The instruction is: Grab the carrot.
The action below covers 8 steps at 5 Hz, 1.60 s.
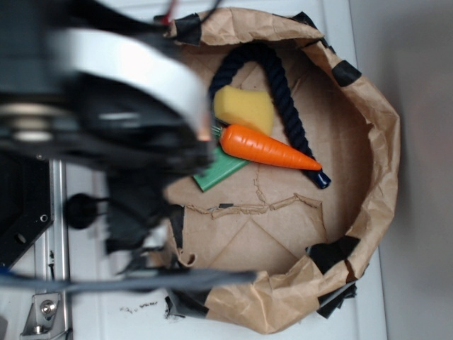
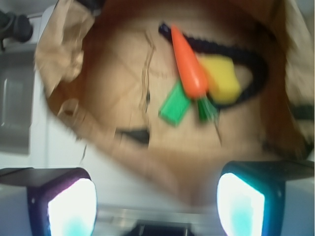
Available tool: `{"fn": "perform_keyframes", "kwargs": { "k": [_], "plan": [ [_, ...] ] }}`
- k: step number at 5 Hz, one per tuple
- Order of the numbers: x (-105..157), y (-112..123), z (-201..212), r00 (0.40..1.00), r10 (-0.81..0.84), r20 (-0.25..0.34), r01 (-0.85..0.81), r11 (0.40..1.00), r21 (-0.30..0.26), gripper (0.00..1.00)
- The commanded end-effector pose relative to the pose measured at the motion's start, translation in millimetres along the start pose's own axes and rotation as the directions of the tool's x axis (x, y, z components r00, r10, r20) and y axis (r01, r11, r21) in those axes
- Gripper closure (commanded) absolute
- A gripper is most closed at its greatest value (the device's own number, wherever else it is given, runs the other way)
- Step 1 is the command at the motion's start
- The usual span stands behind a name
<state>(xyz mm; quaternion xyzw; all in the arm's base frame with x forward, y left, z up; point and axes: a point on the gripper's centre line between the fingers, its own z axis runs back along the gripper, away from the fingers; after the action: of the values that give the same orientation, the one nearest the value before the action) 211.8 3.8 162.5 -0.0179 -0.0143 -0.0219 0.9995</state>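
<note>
The carrot (image 1: 265,147) lies on its side inside a crumpled brown paper bag (image 1: 375,142) whose walls are rolled down into a shallow nest. From the outside view its pointed tip reaches toward the end of a dark blue rope (image 1: 283,85), and its green stem end is tucked under the blurred bulk of the arm. The rope loops round a yellow sponge (image 1: 244,106), which sits just beside the carrot, touching or nearly so. A flat green block (image 1: 219,170) lies on the other side of the carrot, close to its stem end. Strips of black tape (image 1: 333,251) patch the bag's rim in several places. The bag rests on a white bench (image 1: 127,319). In the wrist view the gripper (image 2: 157,201) hangs above the near edge of the bag, jaws spread wide with nothing between them, well apart from the carrot (image 2: 189,64)
</note>
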Motion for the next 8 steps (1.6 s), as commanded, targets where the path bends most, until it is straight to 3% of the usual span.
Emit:
{"fn": "perform_keyframes", "kwargs": {
  "k": [1,2,3,5,6,8],
  "plan": [
    [46.8,10.4,-90.7,0.991,-0.064,-0.117,0.072,0.996,0.061,0.0],
    [58.8,3.6,-112.9,0.984,-0.106,-0.14,0.12,0.988,0.099,0.0],
    [74.1,0.7,-114.2,0.979,-0.142,-0.147,0.158,0.982,0.102,0.0],
    [89.0,28.3,-89.9,0.988,-0.127,-0.092,0.14,0.978,0.154,0.0],
    [86.4,31.8,-86.3,0.967,-0.242,-0.077,0.249,0.963,0.1,0.0],
    [80.7,9.8,-139.6,0.933,-0.337,-0.123,0.341,0.94,0.014,0.0]
  ]
}}
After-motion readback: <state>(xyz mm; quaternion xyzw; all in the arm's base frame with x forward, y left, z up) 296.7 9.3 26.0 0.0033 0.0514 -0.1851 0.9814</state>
